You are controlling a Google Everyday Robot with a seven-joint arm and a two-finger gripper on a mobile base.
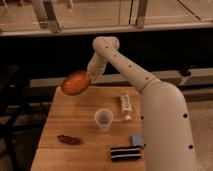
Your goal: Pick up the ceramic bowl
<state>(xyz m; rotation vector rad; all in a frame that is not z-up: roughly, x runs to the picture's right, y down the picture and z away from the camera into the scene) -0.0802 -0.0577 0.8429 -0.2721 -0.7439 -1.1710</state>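
The ceramic bowl (75,82) is glossy orange-red, round and shallow. It hangs tilted in the air above the far left part of the wooden table (75,120). My gripper (91,76) is at the bowl's right rim, at the end of the white arm that reaches in from the right, and it holds the bowl off the table.
A translucent white cup (103,119) stands mid-table. A dark red elongated object (69,140) lies at the front left. A white tube (125,105), a small blue item (136,139) and a dark striped packet (125,153) lie to the right. A dark ledge runs behind the table.
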